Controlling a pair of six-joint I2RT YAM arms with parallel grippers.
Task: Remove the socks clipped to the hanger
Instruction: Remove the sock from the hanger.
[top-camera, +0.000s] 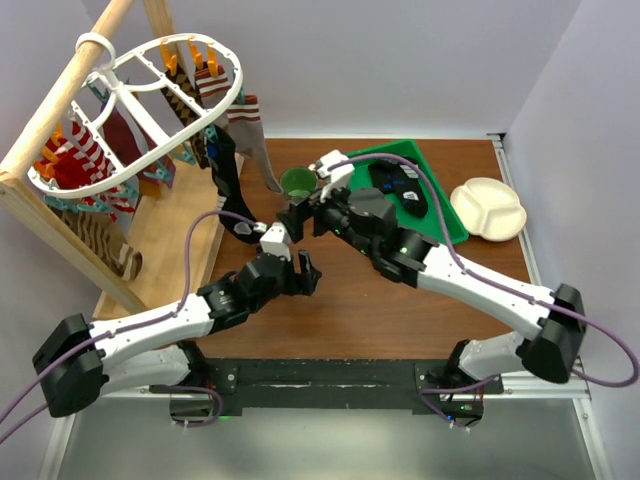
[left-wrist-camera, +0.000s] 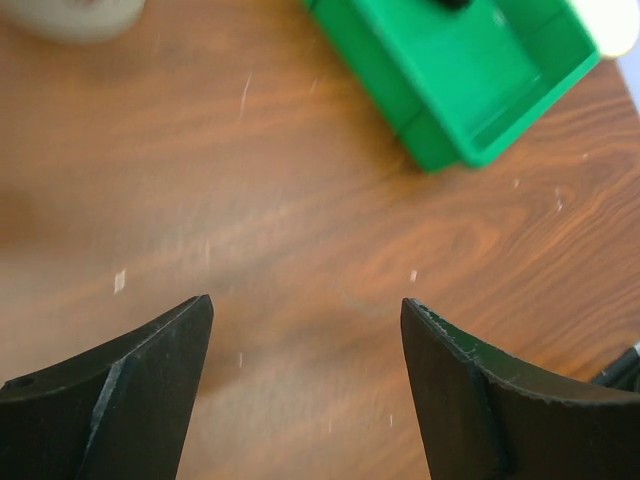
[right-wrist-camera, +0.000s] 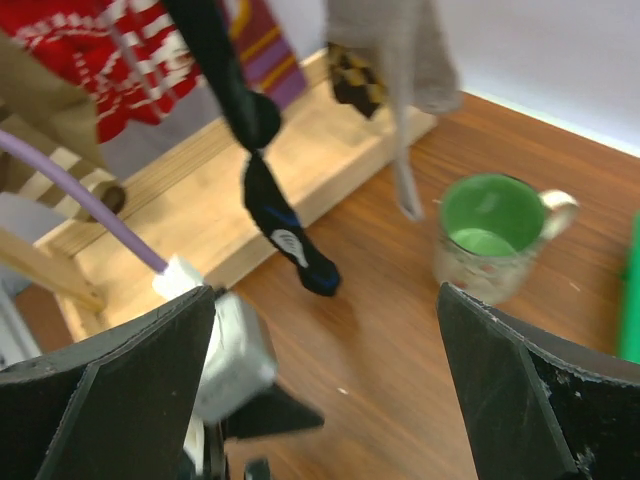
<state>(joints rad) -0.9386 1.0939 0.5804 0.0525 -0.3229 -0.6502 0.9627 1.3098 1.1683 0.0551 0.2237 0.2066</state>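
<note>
The white oval hanger (top-camera: 135, 95) hangs from a wooden pole at the far left. Socks are clipped to it: red-and-white striped (top-camera: 75, 160), checkered (top-camera: 185, 100), a grey-brown one (top-camera: 250, 130) and a long black one (top-camera: 225, 175). My right gripper (top-camera: 299, 216) is open and empty, just right of the black sock's toe. In the right wrist view the black sock (right-wrist-camera: 265, 210) dangles ahead of the open gripper (right-wrist-camera: 325, 300). My left gripper (top-camera: 307, 274) is open and empty over bare table, also seen in the left wrist view (left-wrist-camera: 305, 310).
A green mug (top-camera: 297, 182) stands close behind the right gripper and shows in the right wrist view (right-wrist-camera: 490, 235). A green tray (top-camera: 452, 222) holds dark socks (top-camera: 395, 180). A white divided plate (top-camera: 488, 208) lies at the far right. The wooden frame base (top-camera: 170, 235) lies left.
</note>
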